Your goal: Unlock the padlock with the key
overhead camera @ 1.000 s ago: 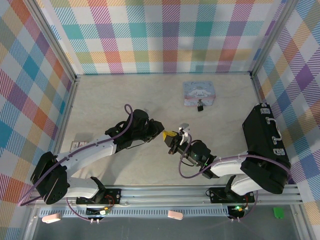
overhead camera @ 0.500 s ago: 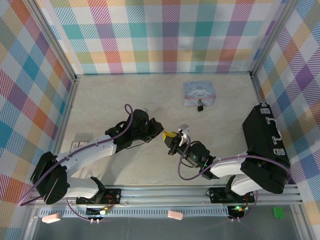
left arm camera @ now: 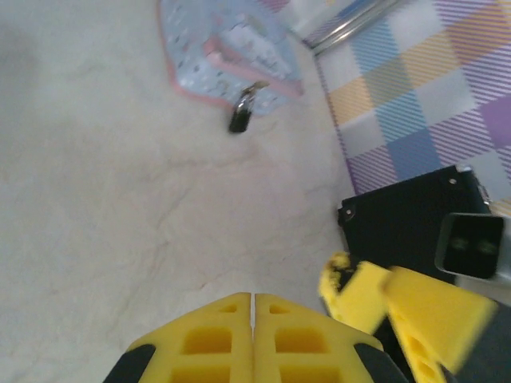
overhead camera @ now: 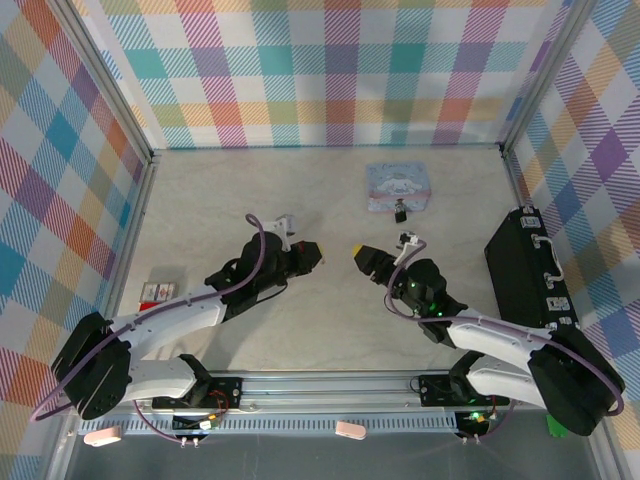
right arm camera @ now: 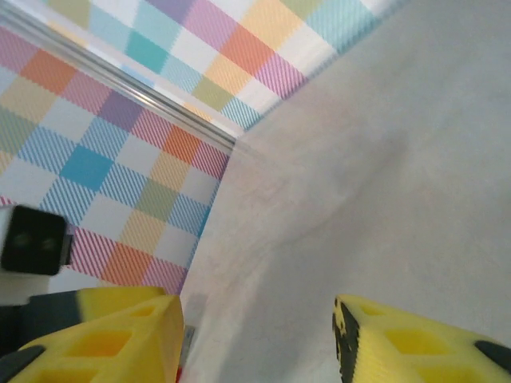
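a pale marbled table (overhead camera: 220,200) sits inside bright plaid walls. the padlock (overhead camera: 400,212) lies ahead of the right gripper (overhead camera: 362,255), apart from it, at the near edge of the blue tin (overhead camera: 400,185). the left gripper (overhead camera: 312,254) faces the right one, its pads (left arm camera: 215,339) pressed together; whether the key is pinched there is too small to tell. the right gripper's fingers (right arm camera: 120,327) stand wide. the step in hand looks like regrasping the key between the two grippers: next the right gripper must reach to the left one's fingertips and close on the key.

The top external camera is looking steeply down from behind the arm bases over the table (overhead camera: 230,190). The wrist cameras are riding close behind the left gripper (left arm camera: 252,302), facing the padlock (left arm camera: 239,120) ahead, which the overhead view is also covering, and the right gripper (right arm camera: 255,313), facing the plaid wall (right arm camera: 120,104).
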### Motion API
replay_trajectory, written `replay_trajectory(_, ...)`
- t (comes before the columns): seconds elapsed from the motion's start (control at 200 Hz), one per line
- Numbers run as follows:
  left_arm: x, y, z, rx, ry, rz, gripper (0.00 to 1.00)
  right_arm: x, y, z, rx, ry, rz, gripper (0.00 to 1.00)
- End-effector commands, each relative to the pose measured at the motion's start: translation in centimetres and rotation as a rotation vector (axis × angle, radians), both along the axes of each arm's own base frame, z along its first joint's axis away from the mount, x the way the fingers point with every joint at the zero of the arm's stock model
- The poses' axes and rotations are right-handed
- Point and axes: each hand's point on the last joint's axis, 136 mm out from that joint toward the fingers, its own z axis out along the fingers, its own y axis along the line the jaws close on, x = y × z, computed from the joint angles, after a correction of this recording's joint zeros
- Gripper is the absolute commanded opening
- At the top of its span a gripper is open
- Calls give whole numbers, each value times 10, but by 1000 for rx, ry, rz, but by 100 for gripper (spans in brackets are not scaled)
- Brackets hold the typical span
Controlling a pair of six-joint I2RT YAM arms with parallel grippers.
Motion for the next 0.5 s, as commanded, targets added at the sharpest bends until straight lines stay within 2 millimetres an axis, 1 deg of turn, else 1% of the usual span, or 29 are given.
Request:
replay_trajectory(0.0, -1, -8, 59, 1, -428, -94, 0, -14, 18, -13, 216, 298, 102, 52)
replay_trajectory(0.03, -6, -13, 61, 36, -503, -146, 0, -14, 21, -11, 249, 312, 116, 52)
replay_trajectory(0.06, -11, -20, 59, 91, -550, -202, 0, -14, 25, -8, 280, 319, 132, 51)
replay_trajectory(0.09, -14, -26, 52, 201, -594, -252, 0, -14, 28, -5, 302, 326, 147, 51)
replay_trajectory(0.17, -11, -30, 29, 550, -630, -286, 0, -12, 33, -3, 292, 332, 167, 50)
replay_trajectory(0.22, -11, -33, 17, 732, -662, -327, 0, -12, 32, -11, 235, 363, 151, 50)
replay_trajectory(0.25, -11, -34, 11, 812, -681, -343, 0, -11, 30, -14, 206, 371, 135, 50)
replay_trajectory(0.275, -11, -33, 9, 862, -700, -346, 0, -12, 26, -23, 176, 394, 114, 50)
replay_trajectory(0.32, -9, -31, 8, 909, -724, -339, 0, -12, 20, -27, 166, 392, 83, 51)
replay_trajectory(0.375, -8, -26, 11, 904, -753, -309, 0, -13, 13, -27, 172, 380, 57, 51)
replay_trajectory(0.495, -16, -27, 17, 836, -795, -320, 0, -16, 9, -17, 154, 360, 57, 51)
